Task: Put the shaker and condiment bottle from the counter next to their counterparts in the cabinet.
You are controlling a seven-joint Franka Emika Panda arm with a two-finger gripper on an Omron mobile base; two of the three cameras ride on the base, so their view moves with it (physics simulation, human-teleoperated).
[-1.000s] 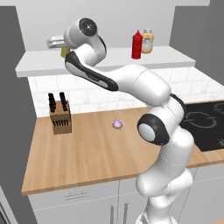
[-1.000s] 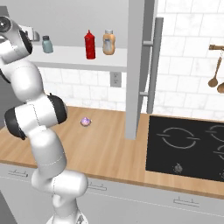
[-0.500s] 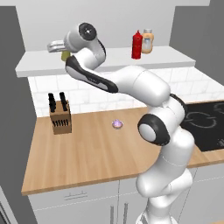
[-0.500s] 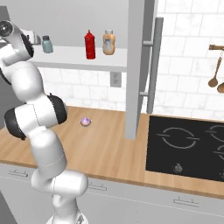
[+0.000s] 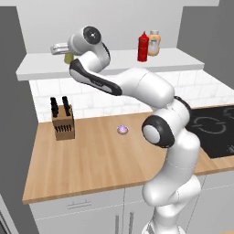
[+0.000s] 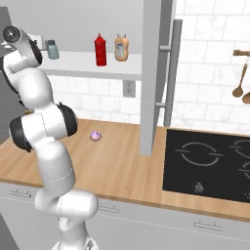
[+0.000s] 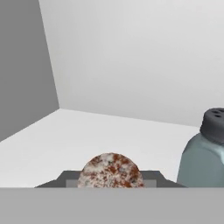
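since a second ago only the arm has shifted slightly, leftward along the cabinet [image 5: 114,61]. gripper [image 5: 61,49], fingers pinching the shaker [image 5: 69,58], hangs over the shelf's left end, left of the grey-teal shaker [image 7: 204,151]. releasing high risks toppling; swinging right risks bumping it. condiment bottle [image 5: 143,47] already stands further right.

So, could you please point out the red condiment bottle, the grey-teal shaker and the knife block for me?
condiment bottle [image 6: 100,51], right base view, middle of its ribbed red body.
grey-teal shaker [image 7: 202,162], hand view, its pale teal body below the dark cap.
knife block [image 5: 63,128], left base view, front face of the wooden block.
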